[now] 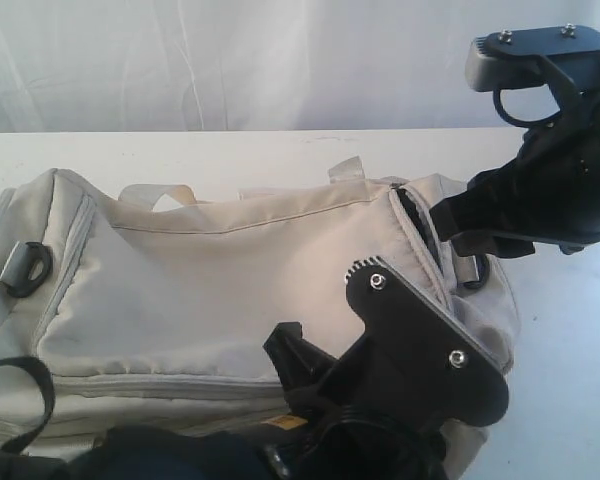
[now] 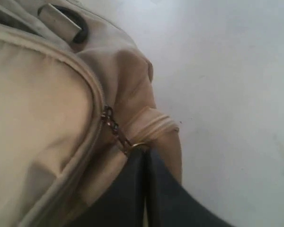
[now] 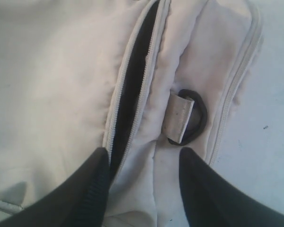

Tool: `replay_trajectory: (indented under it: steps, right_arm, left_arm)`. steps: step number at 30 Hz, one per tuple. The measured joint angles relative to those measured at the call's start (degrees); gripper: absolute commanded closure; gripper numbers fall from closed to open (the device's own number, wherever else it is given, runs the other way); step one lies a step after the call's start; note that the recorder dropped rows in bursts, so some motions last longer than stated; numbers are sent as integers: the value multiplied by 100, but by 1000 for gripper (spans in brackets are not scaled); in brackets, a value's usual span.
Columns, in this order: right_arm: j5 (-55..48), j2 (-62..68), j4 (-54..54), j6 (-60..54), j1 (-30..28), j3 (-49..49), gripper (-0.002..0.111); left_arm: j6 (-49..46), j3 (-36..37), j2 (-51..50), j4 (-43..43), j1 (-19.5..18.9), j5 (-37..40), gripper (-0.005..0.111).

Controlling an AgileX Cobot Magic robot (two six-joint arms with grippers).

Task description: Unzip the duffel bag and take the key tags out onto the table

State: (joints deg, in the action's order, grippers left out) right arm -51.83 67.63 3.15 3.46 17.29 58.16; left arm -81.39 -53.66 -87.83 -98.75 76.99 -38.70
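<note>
The beige duffel bag (image 1: 210, 280) lies on the white table (image 1: 570, 390). Its grey zipper (image 3: 135, 90) is parted at the right end, showing dark lining. In the left wrist view my left gripper (image 2: 146, 153) is shut on the metal zipper pull (image 2: 128, 142) at a corner of the bag. In the exterior view the left arm (image 1: 420, 350) covers that spot. My right gripper (image 3: 144, 163) stands part shut over the bag's end, one finger on the zipper gap and the other by the black strap ring (image 3: 191, 118), with bag fabric between them. The key tags are hidden.
Another strap ring (image 1: 25, 268) sits at the bag's left end. Webbing handles (image 1: 165, 195) lie along its far side. A white curtain (image 1: 280, 60) hangs behind the table. The right arm (image 1: 565, 170) hangs over the bag's right end.
</note>
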Motion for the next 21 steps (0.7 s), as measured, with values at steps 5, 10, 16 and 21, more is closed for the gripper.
replay_trajectory:
  steps: [5,10,16,21]
  right_arm:
    - [0,0,0,0,0,0,64]
    - [-11,0,0,0,0,0,64]
    - [-11,0,0,0,0,0,64]
    - [-19,0,0,0,0,0,64]
  left_arm:
    - [578,25,-186,491,0,166,92]
    - [1031,25,-587,850,-43,3,52]
    - [2068,25,-979,1621,-188,-42,48]
    - [2521,25,-1064,1937,-310,-20,48]
